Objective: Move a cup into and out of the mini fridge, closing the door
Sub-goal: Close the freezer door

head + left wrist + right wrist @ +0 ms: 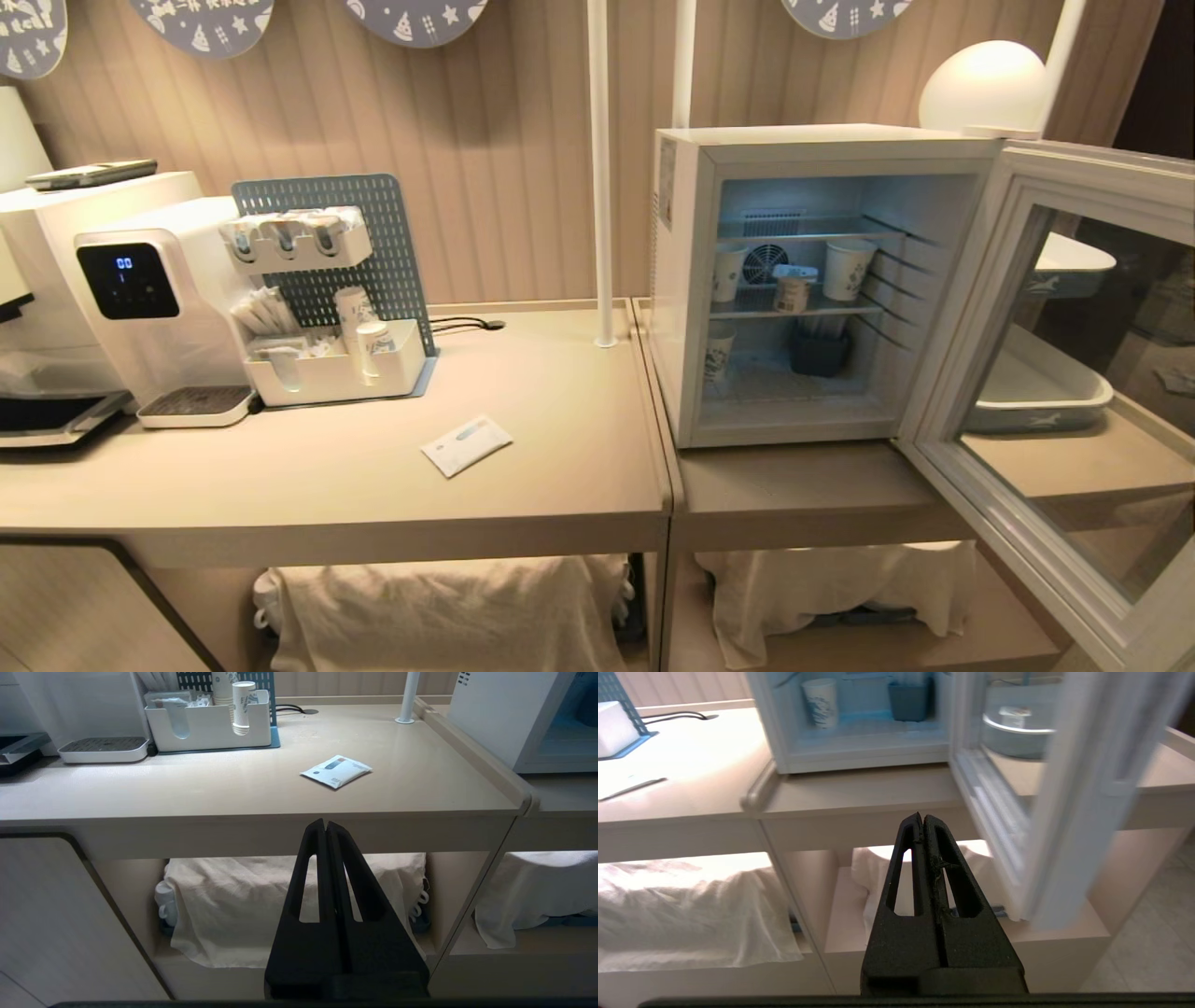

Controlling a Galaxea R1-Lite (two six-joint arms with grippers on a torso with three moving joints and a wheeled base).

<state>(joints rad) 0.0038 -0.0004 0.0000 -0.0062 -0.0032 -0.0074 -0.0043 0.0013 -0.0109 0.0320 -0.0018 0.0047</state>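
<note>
The mini fridge (pixel 686 280) stands on the right-hand counter with its interior lit. Its door (pixel 1102 182) is swung wide open to the right. The cup (pixel 793 287), a squat tub with a flat white lid, sits on the middle wire shelf in front of the fan grille, between two taller paper cups (pixel 848 269). Neither gripper shows in the head view. My left gripper (pixel 325 822) is shut and empty, low in front of the left counter's edge. Below the counter edge in front of the fridge (pixel 859 751), my right gripper (pixel 923 815) is also shut and empty, with the door (pixel 1069 788) just to its right.
A third paper cup (pixel 719 359) and a dark bin (pixel 820 353) occupy the fridge floor. On the left counter are a water dispenser (pixel 140 299), a cup organiser (pixel 336 364) and a flat packet (pixel 465 445). A white pole (pixel 602 187) rises beside the fridge. Trays (pixel 1036 392) lie behind the door.
</note>
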